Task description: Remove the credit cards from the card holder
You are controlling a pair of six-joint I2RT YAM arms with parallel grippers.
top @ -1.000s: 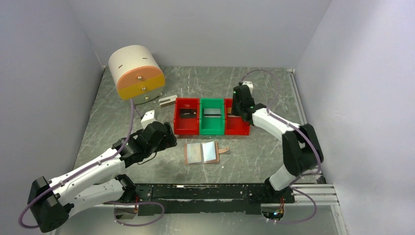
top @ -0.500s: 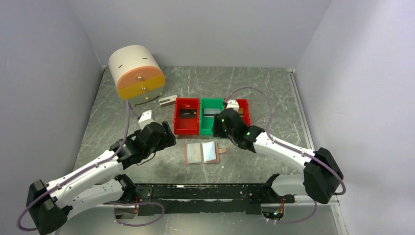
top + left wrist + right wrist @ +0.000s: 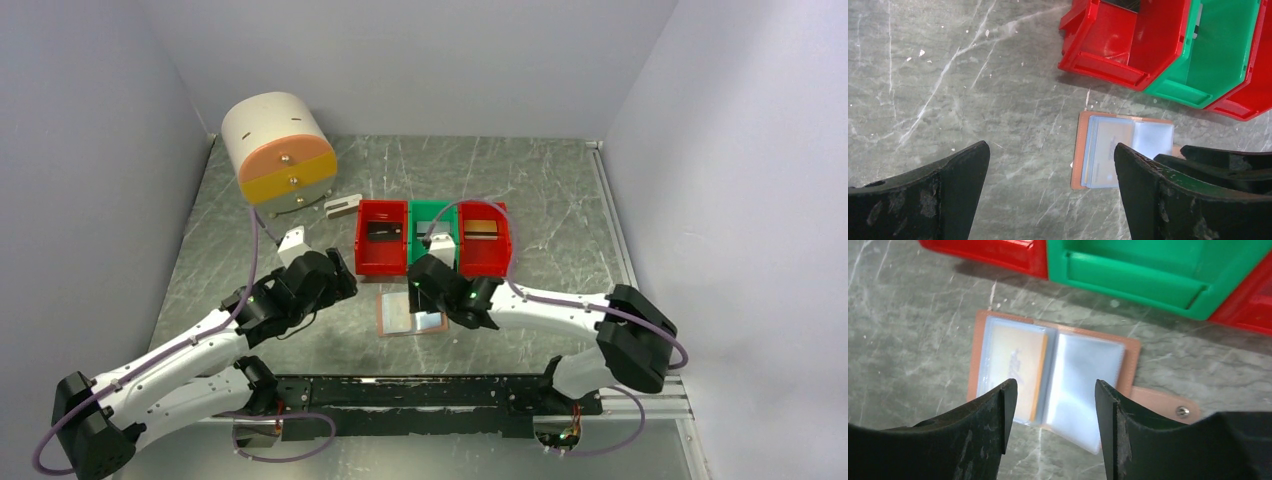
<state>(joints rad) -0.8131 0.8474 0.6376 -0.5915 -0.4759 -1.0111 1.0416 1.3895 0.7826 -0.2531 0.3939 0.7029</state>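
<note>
Tan leather wallet (image 3: 979,347) lies open on the surface (image 3: 908,315), just beside the green bin (image 3: 1148,270), so its clear pockets (image 3: 1083,370) face up. An orange card (image 3: 1015,360) sits in the left pocket; the right pocket looks empty, but it is shiny and hard to tell. The right claw (image 3: 1055,385) hangs over the wallet, half open, holding nothing, maybe to pick that card. The left claw (image 3: 1050,147) hangs near, wide open and empty. From above, the right arm (image 3: 560,300) hides part of the wallet
</note>
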